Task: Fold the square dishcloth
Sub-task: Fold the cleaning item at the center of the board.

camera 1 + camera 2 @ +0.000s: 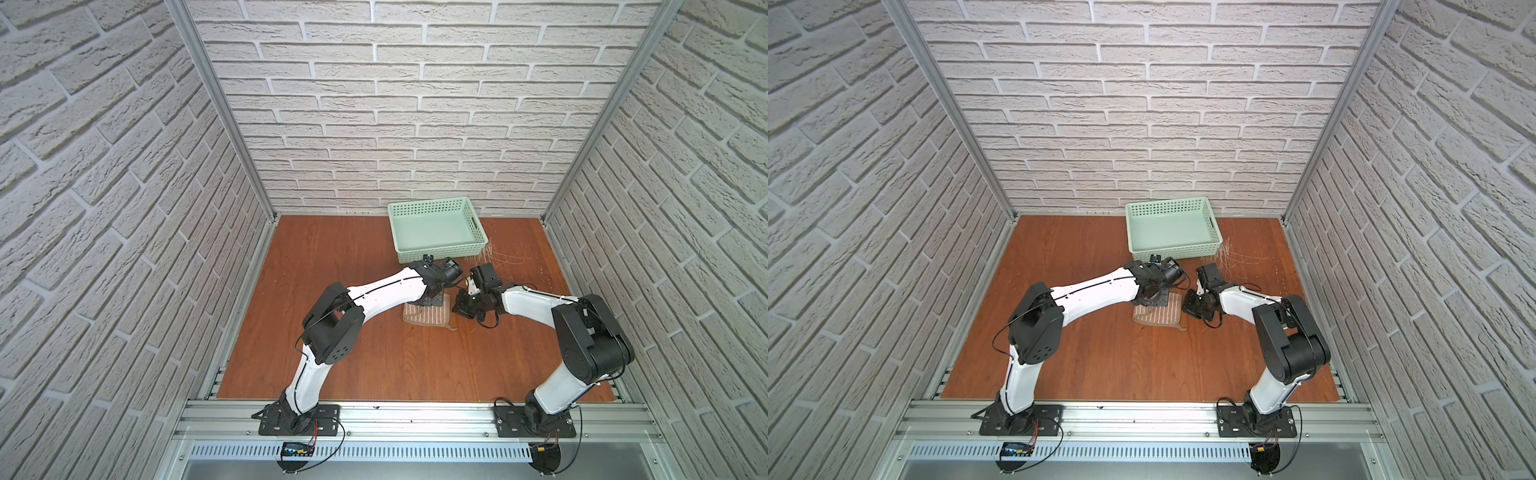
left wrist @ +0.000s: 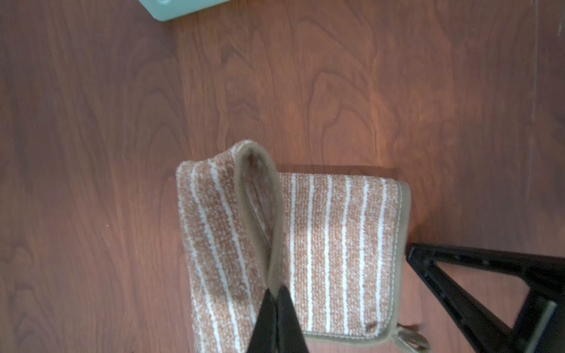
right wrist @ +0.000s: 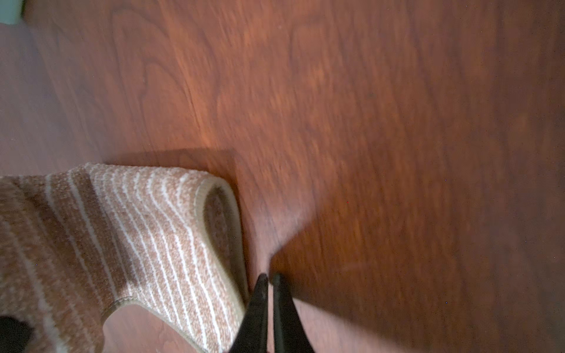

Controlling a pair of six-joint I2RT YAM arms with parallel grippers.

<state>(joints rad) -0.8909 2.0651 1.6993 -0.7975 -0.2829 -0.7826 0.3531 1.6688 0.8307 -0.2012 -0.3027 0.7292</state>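
The square dishcloth (image 1: 428, 318) (image 1: 1158, 318), tan with thin cream stripes, lies folded on the wooden table between the two arms. In the left wrist view, part of the dishcloth (image 2: 336, 244) lies flat while another part curls up into a loop. My left gripper (image 2: 276, 290) (image 1: 432, 300) is shut on the hem of that loop. My right gripper (image 3: 269, 276) (image 1: 463, 309) is shut with nothing between its fingers, just off the edge of the dishcloth (image 3: 122, 232). A small loop sticks out at one corner (image 2: 409, 339).
A mint-green basket (image 1: 444, 251) (image 1: 1177, 249) stands empty just behind the arms, near the back wall. Thin loose strands (image 1: 498, 257) lie on the table to the basket's right. Brick-patterned walls close in the table on three sides.
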